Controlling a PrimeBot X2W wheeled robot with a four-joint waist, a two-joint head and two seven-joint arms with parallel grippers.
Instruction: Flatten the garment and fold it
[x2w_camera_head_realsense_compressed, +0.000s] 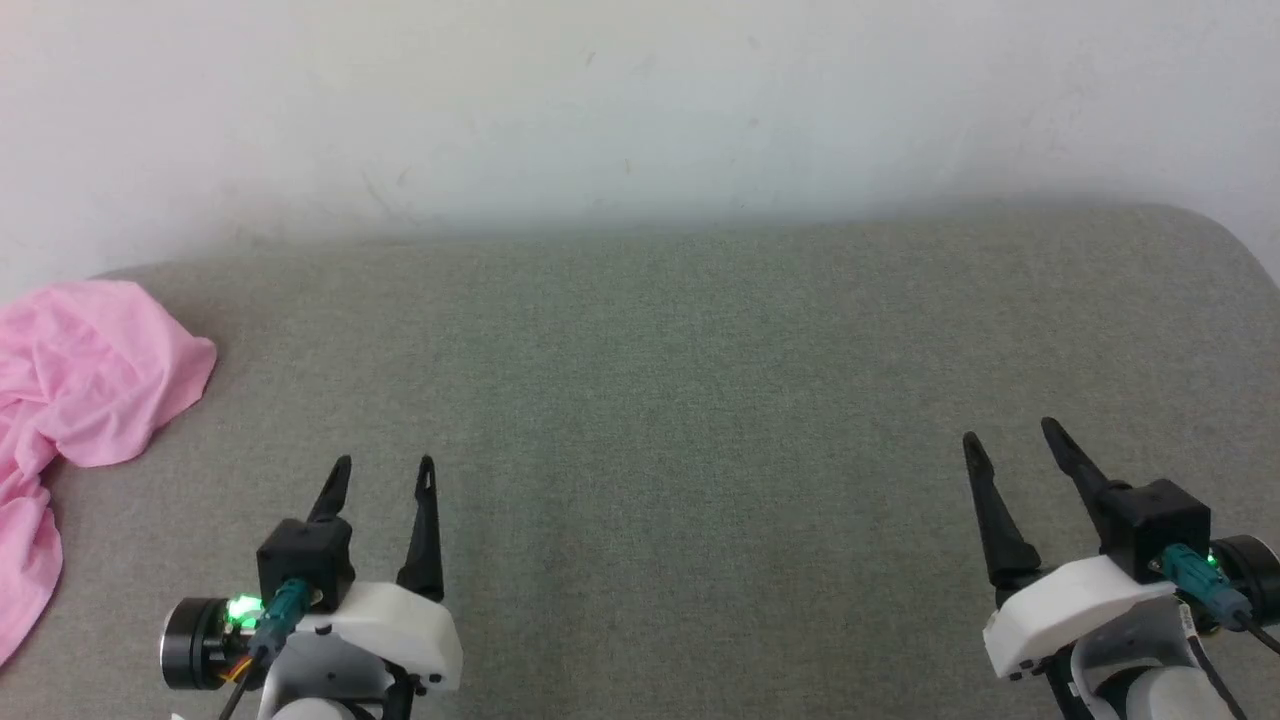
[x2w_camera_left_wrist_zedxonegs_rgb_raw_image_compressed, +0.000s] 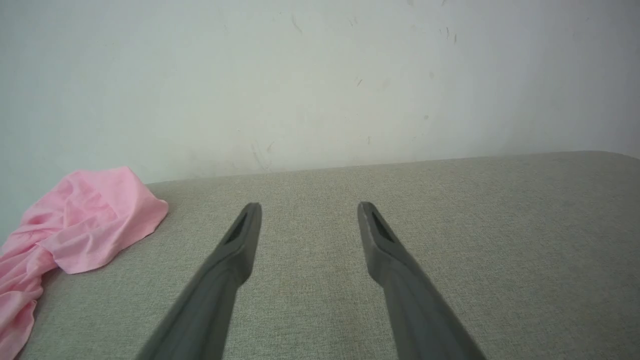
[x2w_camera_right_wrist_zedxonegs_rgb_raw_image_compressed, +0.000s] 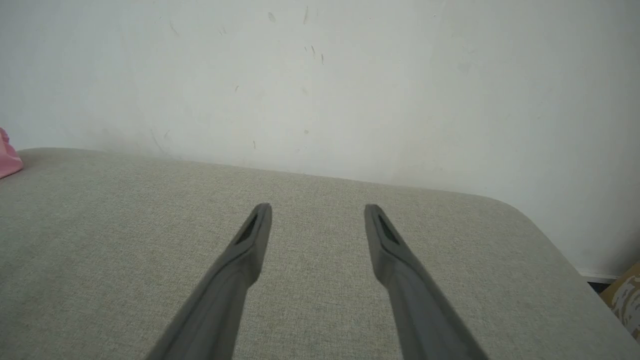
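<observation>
The garment (x2w_camera_head_realsense_compressed: 80, 400) is a crumpled light pink cloth lying at the far left of the grey cushioned surface (x2w_camera_head_realsense_compressed: 700, 400), partly cut off by the head view's left edge. In the left wrist view the garment (x2w_camera_left_wrist_zedxonegs_rgb_raw_image_compressed: 85, 225) lies bunched to the left of the fingers. A pink corner of the garment (x2w_camera_right_wrist_zedxonegs_rgb_raw_image_compressed: 7, 160) peeks in at the right wrist view's left edge. My left gripper (x2w_camera_head_realsense_compressed: 385, 470) hovers at the lower left, open and empty, to the right of the cloth. My right gripper (x2w_camera_head_realsense_compressed: 1010, 435) is open and empty at the lower right, far from it.
A pale wall (x2w_camera_head_realsense_compressed: 640, 100) rises directly behind the surface. The surface's rounded right corner (x2w_camera_right_wrist_zedxonegs_rgb_raw_image_compressed: 525, 215) drops off to the floor, where a brownish object (x2w_camera_right_wrist_zedxonegs_rgb_raw_image_compressed: 625, 295) shows at the edge.
</observation>
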